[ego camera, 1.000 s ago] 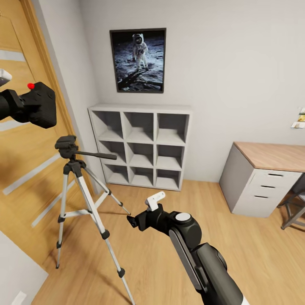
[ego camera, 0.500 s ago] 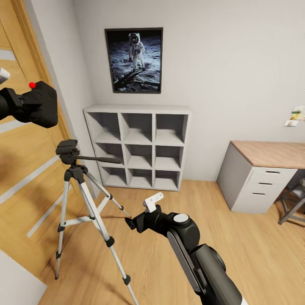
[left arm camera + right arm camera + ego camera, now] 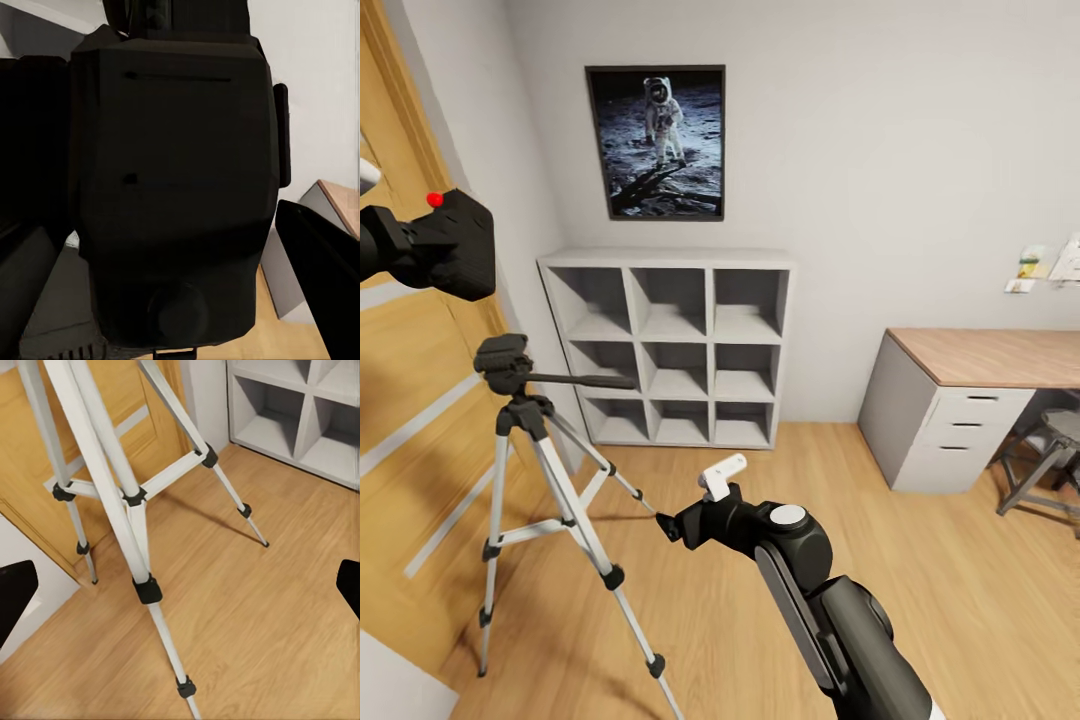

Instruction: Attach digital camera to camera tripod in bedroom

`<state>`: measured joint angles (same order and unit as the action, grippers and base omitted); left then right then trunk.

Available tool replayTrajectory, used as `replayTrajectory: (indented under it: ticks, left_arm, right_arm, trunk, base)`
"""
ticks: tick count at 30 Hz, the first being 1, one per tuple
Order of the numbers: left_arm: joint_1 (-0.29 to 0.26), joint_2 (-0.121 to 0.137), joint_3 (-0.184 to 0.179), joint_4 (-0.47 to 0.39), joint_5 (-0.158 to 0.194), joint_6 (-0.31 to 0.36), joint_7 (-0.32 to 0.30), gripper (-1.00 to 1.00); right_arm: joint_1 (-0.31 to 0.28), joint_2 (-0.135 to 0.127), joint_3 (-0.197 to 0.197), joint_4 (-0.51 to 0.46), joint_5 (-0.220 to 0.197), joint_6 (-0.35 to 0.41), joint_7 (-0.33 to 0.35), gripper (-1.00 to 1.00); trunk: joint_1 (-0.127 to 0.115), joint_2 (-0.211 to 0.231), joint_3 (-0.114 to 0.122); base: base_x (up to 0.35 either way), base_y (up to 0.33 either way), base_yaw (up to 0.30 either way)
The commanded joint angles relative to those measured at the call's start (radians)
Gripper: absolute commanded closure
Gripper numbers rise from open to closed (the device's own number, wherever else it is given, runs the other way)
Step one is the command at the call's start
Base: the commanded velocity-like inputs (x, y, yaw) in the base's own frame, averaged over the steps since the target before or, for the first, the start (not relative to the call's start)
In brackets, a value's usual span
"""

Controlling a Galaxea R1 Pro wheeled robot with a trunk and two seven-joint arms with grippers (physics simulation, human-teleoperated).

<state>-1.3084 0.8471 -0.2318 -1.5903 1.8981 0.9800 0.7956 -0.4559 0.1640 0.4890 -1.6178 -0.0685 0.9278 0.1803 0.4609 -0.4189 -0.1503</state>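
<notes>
Head view: I'm facing the corner of the bedroom, with the white cube shelves (image 3: 668, 345) against the far wall and a moon poster (image 3: 656, 140) above them.
Digital camera (image 3: 452, 243): it's up at the far left, held in the air by my left gripper (image 3: 176, 217), above the tripod head and a touch to its left, not touching it.
Left fingers: clamped on the camera body; the left wrist view shows its black casing pressed between them, lens barrel pointing away.
Camera tripod (image 3: 545, 480): standing on the wood floor at the left, legs spread, black head (image 3: 503, 362) up top, with the thin pan handle (image 3: 582, 380) pointing right toward the shelves.
Right gripper (image 3: 678, 524): hovering low, near the tripod's right leg, holding nothing; the right wrist view shows its fingers (image 3: 16, 594) spread wide with the silver legs between them and beyond.
How the camera handles: I judge it small, rigid and light, with hard, smooth casing that could slip if I loosen off, so I'll hold the flat sides and leave the underside free for the mount.
How the tripod handles: tall and slender, so likely tippy. A sideways knock on the head or handle could topple it, so I'd come straight down.
Floor (image 3: 840, 560): open plank area beside the desk surface (image 3: 985, 357) at the right.
</notes>
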Motion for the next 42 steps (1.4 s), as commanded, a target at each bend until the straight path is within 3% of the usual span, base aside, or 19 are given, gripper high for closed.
replayTrajectory:
  ticks: [1,10,20,26,33,42]
  left_arm:
    - [-0.002,0.001,-0.001,0.000,0.010,-0.001,0.010,1.00]
    - [-0.010,0.003,0.002,0.000,0.012,0.000,0.008,1.00]
    - [-0.013,0.004,0.005,0.000,0.012,-0.001,0.009,1.00]
    - [-0.021,0.018,0.047,0.000,0.027,-0.002,0.008,1.00]
    - [-0.058,0.022,0.007,0.011,-0.013,-0.016,-0.031,1.00]
    - [-0.058,0.022,-0.044,0.011,-0.051,-0.016,-0.082,1.00]
  right_arm:
    - [-0.001,0.001,0.000,-0.001,-0.007,0.006,-0.003,-1.00]
    - [-0.001,0.002,0.003,-0.001,-0.007,0.010,-0.004,-1.00]
    - [-0.001,0.001,0.003,-0.001,-0.007,0.011,-0.004,-1.00]
    - [-0.001,0.000,-0.001,-0.001,-0.007,0.003,-0.001,-1.00]
    - [-0.041,0.011,0.038,0.039,-0.048,-0.036,-0.041,-1.00]
    - [-0.091,0.011,0.089,0.089,-0.100,-0.086,-0.091,-1.00]
  trunk:
    - [0.001,-0.002,-0.002]
    - [0.001,-0.002,-0.002]
    - [0.001,-0.002,-0.002]
    - [0.001,-0.002,-0.002]
    - [0.001,-0.002,-0.002]
    - [0.001,-0.002,-0.002]
  base:
    - [0.000,0.228,-0.246]
    - [0.000,0.236,-0.266]
    - [0.000,0.050,-0.258]
    - [0.011,0.014,-0.079]
    - [0.000,0.000,0.000]
    - [0.000,0.000,0.000]
